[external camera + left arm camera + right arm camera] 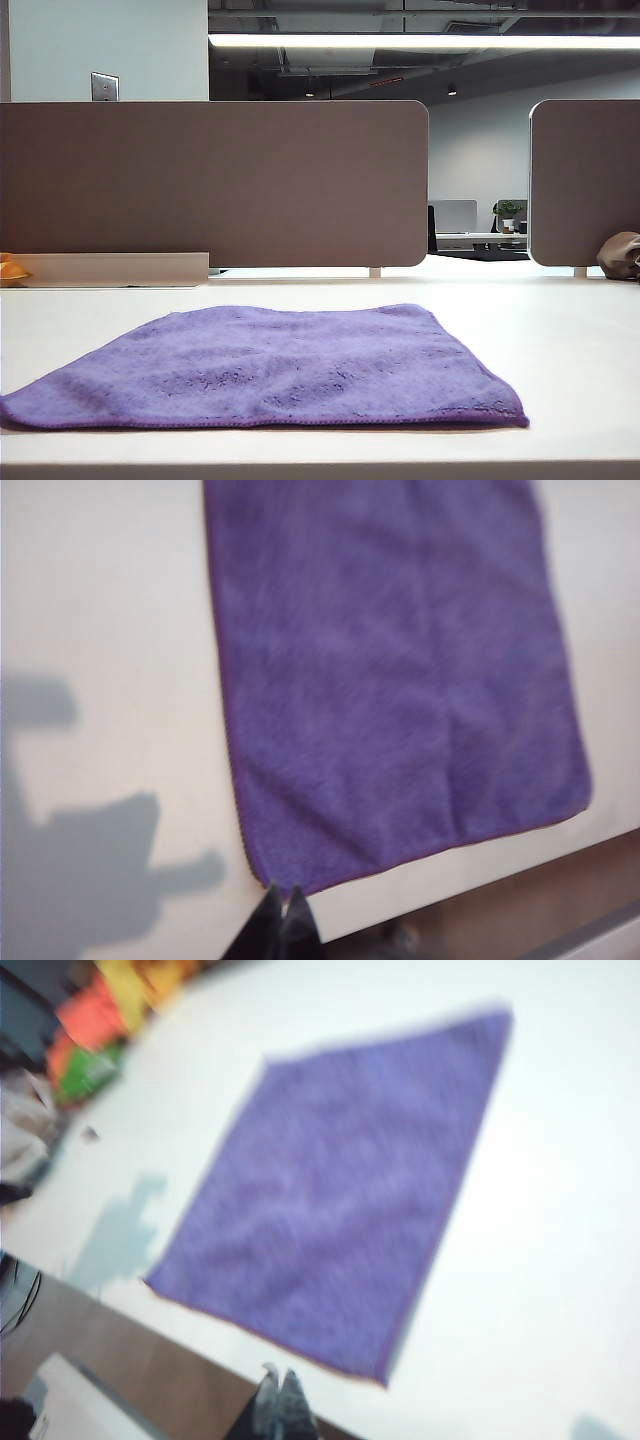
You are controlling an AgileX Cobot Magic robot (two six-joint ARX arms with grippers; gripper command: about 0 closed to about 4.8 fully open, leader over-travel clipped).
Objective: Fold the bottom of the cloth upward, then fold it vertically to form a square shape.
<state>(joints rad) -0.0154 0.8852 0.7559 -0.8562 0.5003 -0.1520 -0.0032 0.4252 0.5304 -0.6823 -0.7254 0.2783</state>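
A ceiling strip light is glowing brightly; both wrist views are blurring, arm shadows falling on the table.

The white table carries 1 purple cloth (spread flat) and a brown-grey lump.

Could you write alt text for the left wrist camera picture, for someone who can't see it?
A purple, fuzzy rectangular microfiber cloth lies flat and unfolded on a pale white table. The left end effector, its dark fingers shut, hangs above the table beside the cloth's corner, casting a shadow.
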